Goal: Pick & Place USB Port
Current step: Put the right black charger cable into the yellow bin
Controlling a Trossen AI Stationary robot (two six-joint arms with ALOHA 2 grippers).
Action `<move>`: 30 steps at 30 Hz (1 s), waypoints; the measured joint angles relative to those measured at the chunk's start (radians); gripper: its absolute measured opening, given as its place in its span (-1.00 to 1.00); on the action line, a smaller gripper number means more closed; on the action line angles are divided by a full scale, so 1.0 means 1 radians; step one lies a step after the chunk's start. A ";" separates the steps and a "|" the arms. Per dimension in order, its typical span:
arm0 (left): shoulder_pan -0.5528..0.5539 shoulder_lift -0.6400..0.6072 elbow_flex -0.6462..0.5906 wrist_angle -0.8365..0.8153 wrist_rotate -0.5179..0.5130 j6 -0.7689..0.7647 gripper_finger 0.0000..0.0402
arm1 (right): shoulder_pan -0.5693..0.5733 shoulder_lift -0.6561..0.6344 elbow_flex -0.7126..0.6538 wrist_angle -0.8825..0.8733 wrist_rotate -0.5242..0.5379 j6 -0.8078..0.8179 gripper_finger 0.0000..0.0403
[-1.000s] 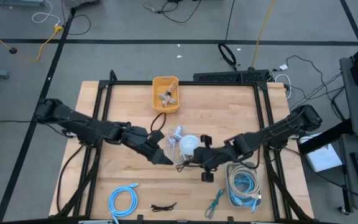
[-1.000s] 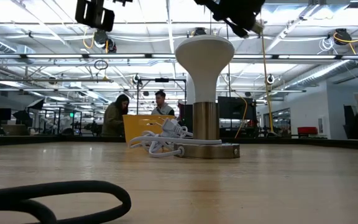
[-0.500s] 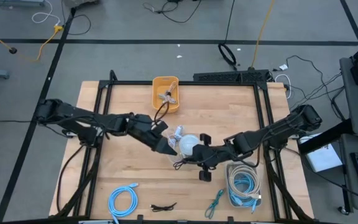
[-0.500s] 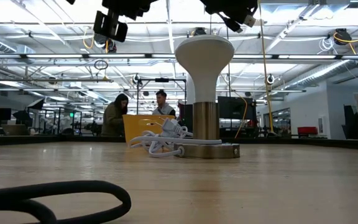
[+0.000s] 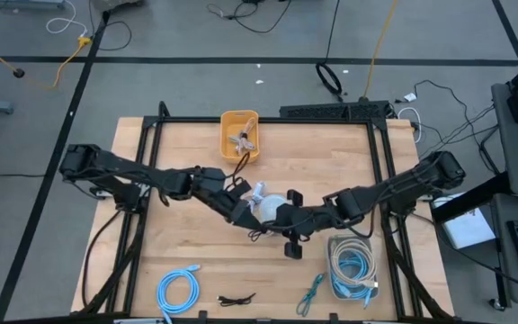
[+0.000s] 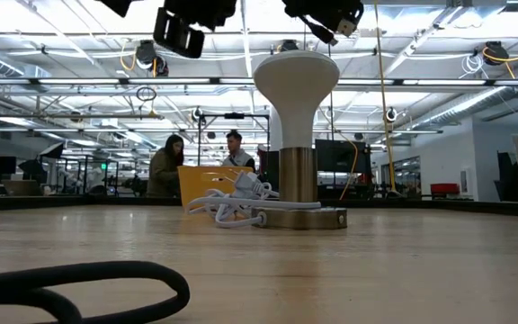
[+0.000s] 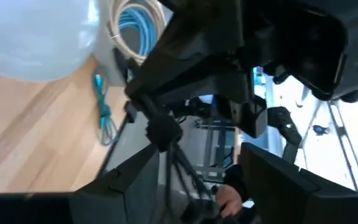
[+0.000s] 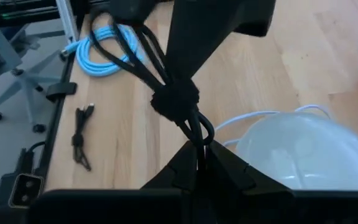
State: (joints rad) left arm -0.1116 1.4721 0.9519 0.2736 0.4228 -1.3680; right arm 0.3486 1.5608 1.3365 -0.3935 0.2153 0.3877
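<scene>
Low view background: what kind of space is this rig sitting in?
Most likely a large open robotics lab or workshop. Long rows of ceiling lights run above exposed pipework, two people stand among benches and equipment behind the wooden table, and in the high view loose cables trail over the grey floor around it.

black bundled cable [image 8: 174, 99] | tied at its middle | pinched upright between right tool's fingers

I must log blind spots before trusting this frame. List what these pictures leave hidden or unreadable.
- Left gripper: high view, fingertips hidden among the arms and the white lamp.
- Black cable bundle: right wrist view, the right gripper grips it, its connector unseen.
- Yellow bin: high view, contents too small to name.
</scene>
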 joint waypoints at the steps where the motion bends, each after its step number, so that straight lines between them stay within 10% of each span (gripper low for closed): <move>1: 0.000 0.003 0.000 0.005 0.001 0.000 0.10 | -0.006 0.000 0.000 0.001 -0.011 0.004 -0.90; 19: 0.012 0.012 0.000 0.046 0.018 0.023 -0.92 | -0.027 0.000 0.000 0.031 -0.034 0.003 -0.90; 30: -0.001 0.012 0.000 0.067 0.039 0.003 -0.82 | -0.029 0.000 0.000 0.031 -0.013 -0.022 -0.90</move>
State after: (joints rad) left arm -0.1126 1.4837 0.9516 0.3403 0.4613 -1.3646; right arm 0.3199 1.5612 1.3367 -0.3626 0.2022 0.3653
